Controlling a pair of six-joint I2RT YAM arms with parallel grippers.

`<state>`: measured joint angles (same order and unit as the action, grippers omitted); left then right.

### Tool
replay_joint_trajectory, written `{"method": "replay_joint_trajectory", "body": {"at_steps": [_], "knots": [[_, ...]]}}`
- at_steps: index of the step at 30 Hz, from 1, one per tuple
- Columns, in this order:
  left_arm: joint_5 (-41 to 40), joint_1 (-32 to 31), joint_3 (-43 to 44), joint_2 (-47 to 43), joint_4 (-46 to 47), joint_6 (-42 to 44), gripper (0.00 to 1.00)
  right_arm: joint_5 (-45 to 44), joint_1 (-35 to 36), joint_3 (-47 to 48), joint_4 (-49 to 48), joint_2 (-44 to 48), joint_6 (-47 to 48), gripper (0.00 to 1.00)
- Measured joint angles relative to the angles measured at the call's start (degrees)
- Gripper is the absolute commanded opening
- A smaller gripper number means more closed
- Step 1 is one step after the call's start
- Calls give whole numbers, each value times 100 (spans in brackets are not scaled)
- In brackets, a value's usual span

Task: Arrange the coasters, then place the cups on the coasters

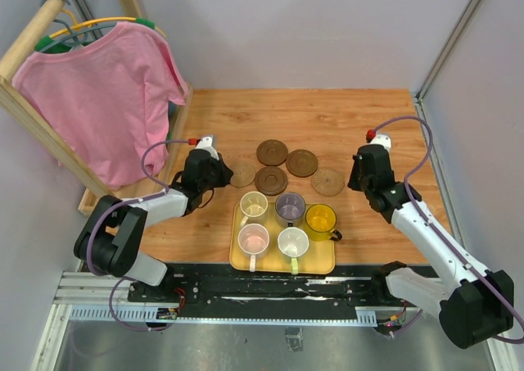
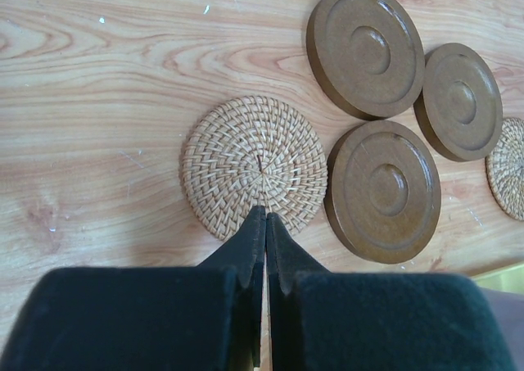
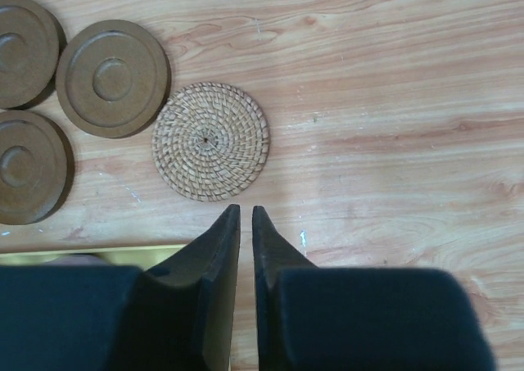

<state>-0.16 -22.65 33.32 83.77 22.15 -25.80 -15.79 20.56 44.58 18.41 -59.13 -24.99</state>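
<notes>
Five coasters lie on the wooden table behind the tray: three dark brown discs in a cluster, flanked by a tan woven coaster on the left and another on the right. Five cups stand on the yellow tray: pale yellow, purple-grey, amber, pink, whitish-green. My left gripper is shut and empty, its tips over the near edge of the left woven coaster. My right gripper is open by a narrow gap, empty, just short of the right woven coaster.
A wooden rack with a pink shirt on a hanger stands at the table's left edge, close behind my left arm. Grey walls close the back and right sides. The tray's corner shows beside my right fingers.
</notes>
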Motion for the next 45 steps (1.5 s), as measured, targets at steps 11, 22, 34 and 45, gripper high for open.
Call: {"method": "replay_joint_trajectory", "body": {"at_steps": [11,22,34,45], "knots": [[328,0,435,765,114,-20,0,-188,0,-243,-249,-284,175,1],[396,-74,730,1080,122,136,0,181,0,20,-769,-1969,267,1],[374,-79,772,1462,50,157,1,839,0,518,-1134,-2994,238,1],[105,-48,979,1563,-170,81,1,1023,-42,713,-1084,-3539,28,1]]}}
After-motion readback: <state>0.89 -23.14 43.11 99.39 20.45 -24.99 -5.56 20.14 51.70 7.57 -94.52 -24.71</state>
